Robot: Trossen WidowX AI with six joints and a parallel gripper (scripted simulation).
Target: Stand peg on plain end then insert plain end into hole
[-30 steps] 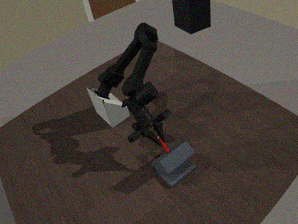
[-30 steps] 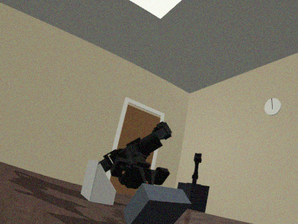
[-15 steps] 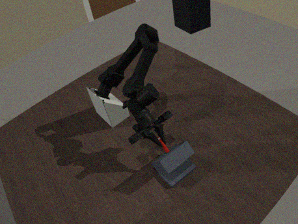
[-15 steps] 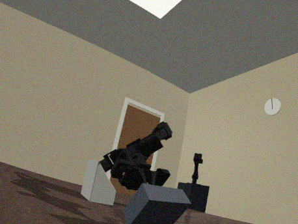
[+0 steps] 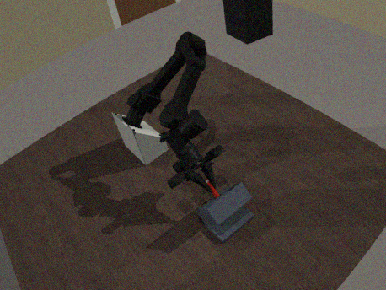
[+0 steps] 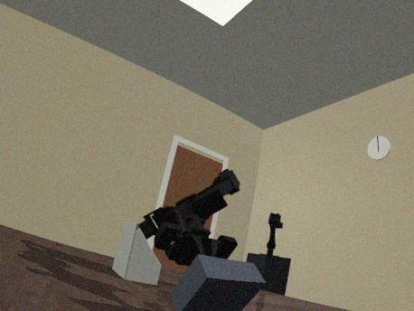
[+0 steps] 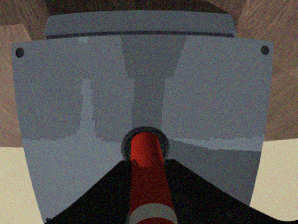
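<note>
The red peg (image 5: pixel 214 191) (image 7: pixel 147 150) is held between the fingers of my gripper (image 5: pixel 211 186) (image 7: pixel 147 169), which is shut on it. The peg's white band (image 7: pixel 153 211) is at the end away from the panel. The blue-grey sloped panel (image 5: pixel 229 203) (image 6: pixel 235 271) (image 7: pixel 60 110) faces the gripper. The peg's plain end is at the dark-rimmed hole (image 7: pixel 166 144) and appears to be inside its mouth; how deep cannot be told. The fingertips are close to the panel's face. In the exterior view the peg and fingertips are hidden.
A pale wedge-shaped block (image 5: pixel 148 147) (image 6: pixel 141 264) stands on the wooden table (image 5: pixel 295 169) as the arm's mount. The panel's base (image 5: pixel 233 225) sits on the table under the sloped part. A black box (image 5: pixel 249 21) (image 6: pixel 277 273) is farther back.
</note>
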